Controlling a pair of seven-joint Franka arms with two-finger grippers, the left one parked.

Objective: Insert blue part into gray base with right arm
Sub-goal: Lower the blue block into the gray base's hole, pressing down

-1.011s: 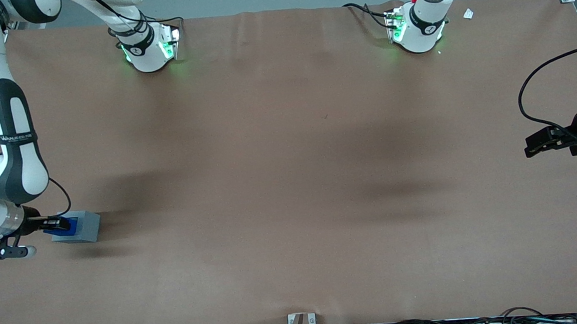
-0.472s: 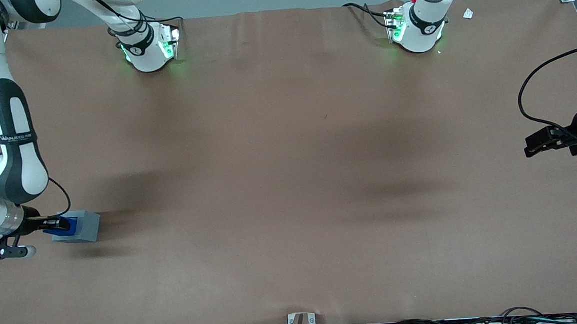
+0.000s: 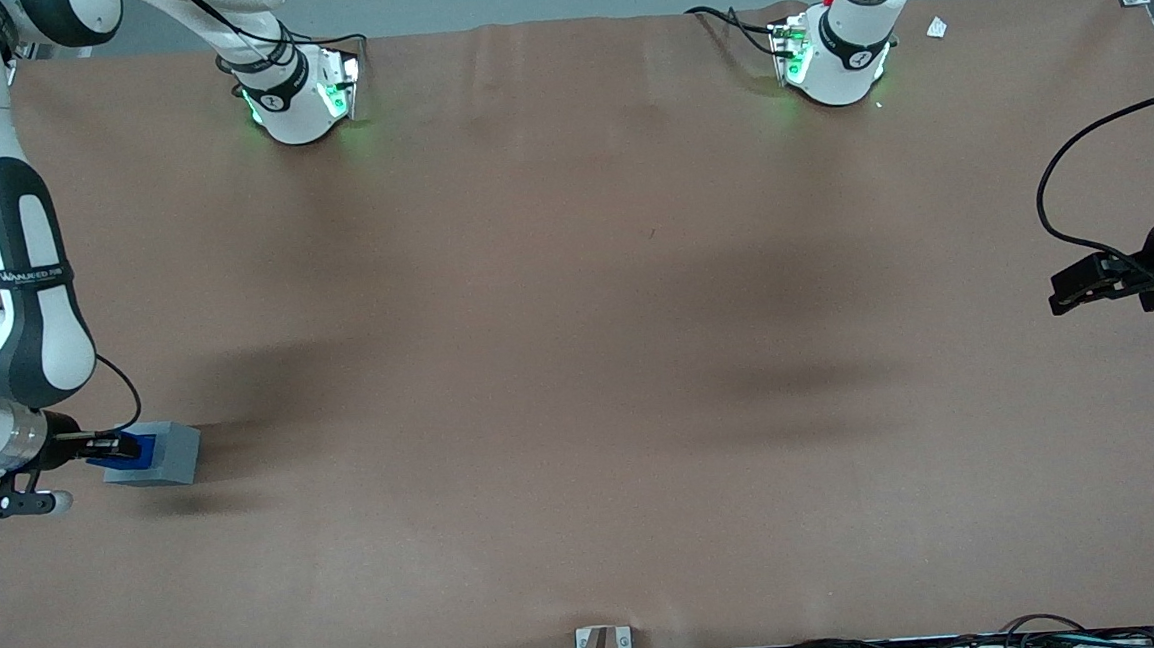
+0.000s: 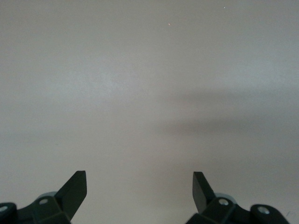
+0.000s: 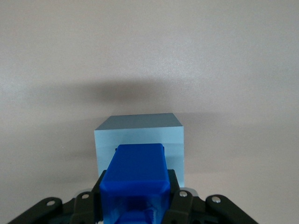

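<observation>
At the working arm's end of the table, the right arm has shifted only slightly, so the end effector still pinches the blue part directly over the gray base, indicating insertion is under way but incomplete.

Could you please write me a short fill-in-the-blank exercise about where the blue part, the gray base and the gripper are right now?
1. The gripper is shut on the ____ part.
2. The blue part is held directly above the ____ base.
3. The gray base lies toward the ____ arm's end of the table.

Missing words: blue; gray; working
</observation>
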